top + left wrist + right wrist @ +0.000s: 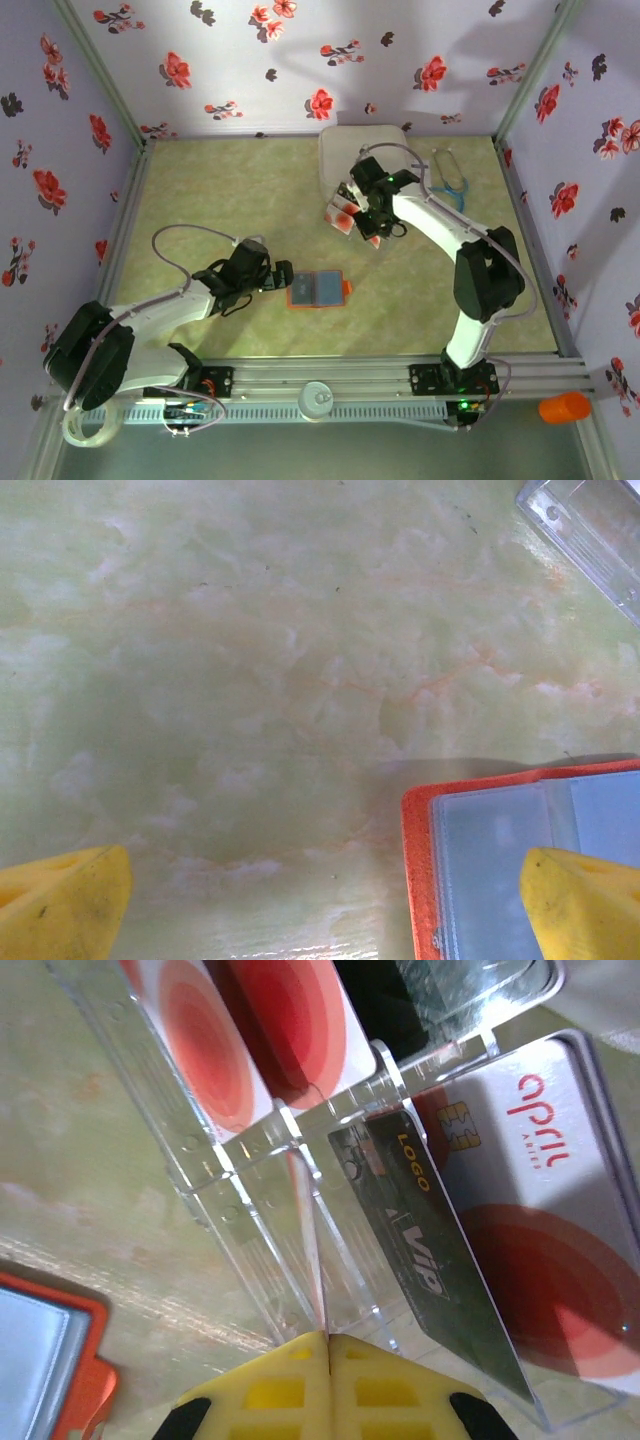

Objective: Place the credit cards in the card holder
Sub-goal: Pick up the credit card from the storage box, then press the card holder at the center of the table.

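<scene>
The right claw (326,1370) is pressing its fingers together at the clear stand (240,1200), seemingly pinching one thin credit card (312,1250) seen edge-on, while the other credit cards (545,1220) are leaning in their slots. The card holder (318,288) is lying open on the surface (220,190), apart from the stand, with the left claw (320,910) spreading wide over its edge. Such a shallow pinch is risking a slip during lifting, and a dragging card could be tipping the light stand or spilling its neighbours.

White rounded case (365,148) at far edge, blue tubing (452,182) beside it, clear plastic stand (240,1200), orange cylinder (565,407).
</scene>
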